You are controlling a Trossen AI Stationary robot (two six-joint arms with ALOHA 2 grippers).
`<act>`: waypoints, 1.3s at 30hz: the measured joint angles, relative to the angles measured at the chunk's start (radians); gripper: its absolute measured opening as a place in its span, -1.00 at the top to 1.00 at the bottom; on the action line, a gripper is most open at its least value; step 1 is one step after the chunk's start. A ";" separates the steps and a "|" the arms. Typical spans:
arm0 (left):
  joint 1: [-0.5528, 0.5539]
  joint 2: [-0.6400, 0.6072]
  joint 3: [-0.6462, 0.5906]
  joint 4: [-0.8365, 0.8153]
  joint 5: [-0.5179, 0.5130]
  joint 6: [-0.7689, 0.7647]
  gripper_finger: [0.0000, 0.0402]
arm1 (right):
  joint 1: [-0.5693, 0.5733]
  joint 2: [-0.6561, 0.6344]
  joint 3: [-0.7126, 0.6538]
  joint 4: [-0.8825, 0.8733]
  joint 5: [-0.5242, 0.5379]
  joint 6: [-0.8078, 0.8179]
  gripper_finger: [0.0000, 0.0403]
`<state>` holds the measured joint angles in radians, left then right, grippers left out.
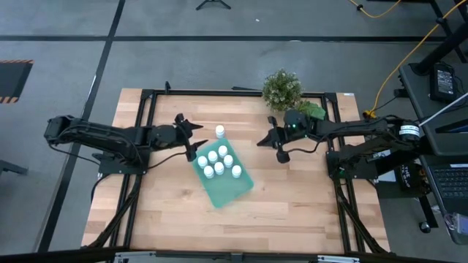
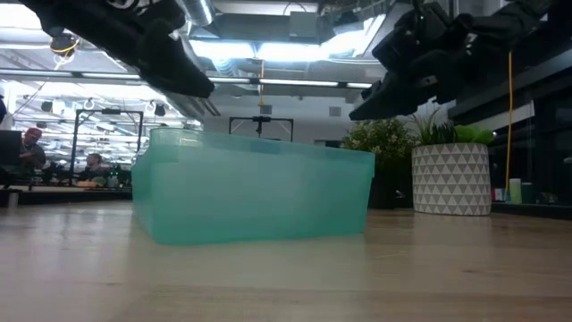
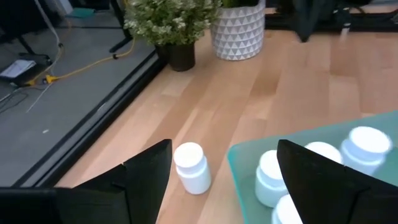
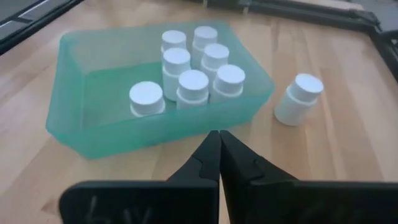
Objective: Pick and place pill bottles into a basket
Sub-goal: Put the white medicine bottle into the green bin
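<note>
The teal basket (image 1: 232, 191) lies at mid-table with several white pill bottles (image 4: 193, 85) standing upright inside it. One more pill bottle (image 1: 219, 131) stands upright on the wood just beyond the basket's far corner, also seen in the wrist views (image 3: 191, 167) (image 4: 297, 99). My left gripper (image 1: 196, 140) hovers open at the basket's left, its fingers (image 3: 149, 171) apart with nothing between them. My right gripper (image 1: 263, 140) hangs shut (image 4: 219, 140) above the table to the basket's right, pointing toward it. In the low view both grippers are clear above the basket (image 2: 255, 192).
A bushy plant in a dark pot (image 1: 281, 88) and a white patterned pot (image 2: 451, 179) stand at the table's far edge behind my right arm. Black frame rails (image 1: 142, 146) run along the table's sides. Bare wood lies near the front edge (image 1: 234, 226).
</note>
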<state>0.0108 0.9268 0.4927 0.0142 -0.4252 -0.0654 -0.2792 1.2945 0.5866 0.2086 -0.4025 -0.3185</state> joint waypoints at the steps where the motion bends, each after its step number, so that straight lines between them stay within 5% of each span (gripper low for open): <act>1: 0.010 0.008 0.000 0.005 0.001 0.000 -0.42 | 0.001 0.000 -0.004 0.012 0.000 0.001 0.97; 9: 0.151 0.170 0.118 -0.013 0.198 0.104 -0.42 | 0.001 0.000 -0.020 0.108 -0.003 0.004 0.97; 23: 0.360 0.489 0.427 -0.281 0.380 0.244 -0.42 | 0.001 0.000 -0.020 0.093 -0.001 -0.018 0.96; 39: 0.389 0.658 0.468 -0.289 0.462 0.297 -0.42 | 0.002 0.000 -0.021 0.008 -0.001 0.000 0.97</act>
<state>0.4000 1.5849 0.9604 -0.2744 0.0372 0.2314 -0.2768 1.2945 0.5659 0.2165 -0.4034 -0.3189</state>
